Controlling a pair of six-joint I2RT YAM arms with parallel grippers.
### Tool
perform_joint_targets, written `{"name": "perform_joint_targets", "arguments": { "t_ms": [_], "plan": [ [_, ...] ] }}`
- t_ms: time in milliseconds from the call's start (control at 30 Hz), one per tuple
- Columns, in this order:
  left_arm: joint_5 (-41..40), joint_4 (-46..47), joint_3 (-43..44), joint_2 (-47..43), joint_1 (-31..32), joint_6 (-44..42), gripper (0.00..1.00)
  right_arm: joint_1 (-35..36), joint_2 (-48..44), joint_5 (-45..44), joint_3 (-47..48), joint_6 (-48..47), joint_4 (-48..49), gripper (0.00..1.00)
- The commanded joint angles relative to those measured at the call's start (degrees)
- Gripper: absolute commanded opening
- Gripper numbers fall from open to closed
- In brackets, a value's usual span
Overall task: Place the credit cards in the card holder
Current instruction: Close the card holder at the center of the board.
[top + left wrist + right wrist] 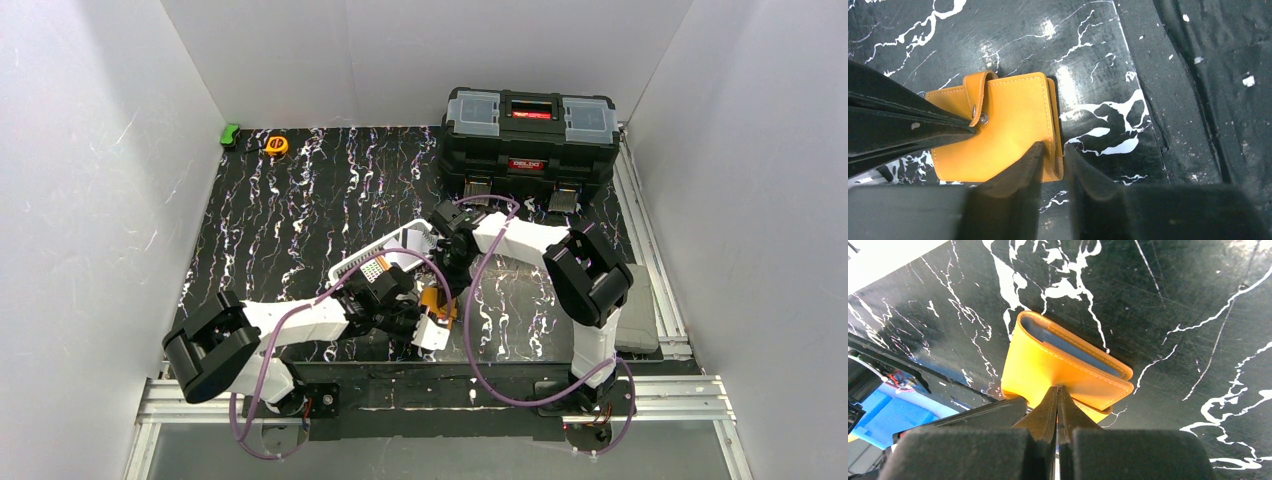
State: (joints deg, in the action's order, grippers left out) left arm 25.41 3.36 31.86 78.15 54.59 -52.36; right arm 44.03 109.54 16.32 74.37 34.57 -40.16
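Card holder (pixel 1008 115), orange, folded, lay flat on bench (pixel 1088 45) near front edge. L end effector (pixel 1053 150), nearer arm, fingers narrowly parted astride holder's side edge. R end effector (pixel 1058 390) beyond, clenched empty, tips pressing holder's cover.

My left gripper (pixel 1053 152) is black; the card holder (pixel 1013 115) is orange with pale stitching; the tabletop (pixel 1088 40) is black, veined white.

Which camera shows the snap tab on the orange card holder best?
The left wrist view: the snap tab lies across the card holder, its metal stud plain. The right wrist view shows the holder's open edge, no tab. The top view shows only a small orange sliver.
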Motion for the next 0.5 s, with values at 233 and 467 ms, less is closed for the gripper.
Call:
{"name": "perform_joint_targets", "arguments": {
  "t_ms": [233, 467],
  "plan": [
    [-6.1, -15.1, 11.8, -7.3, 0.1, 7.0, 0.86, 0.2, -7.4, -8.3, -1.4, 0.4, 3.6, 0.21],
    [5.9, -26.5, 8.4, -14.9, -8.9, -14.7, 0.85, 0.1, -10.9, -10.1, -2.7, 0.2, 2.1, 0.2]
  ]
}}
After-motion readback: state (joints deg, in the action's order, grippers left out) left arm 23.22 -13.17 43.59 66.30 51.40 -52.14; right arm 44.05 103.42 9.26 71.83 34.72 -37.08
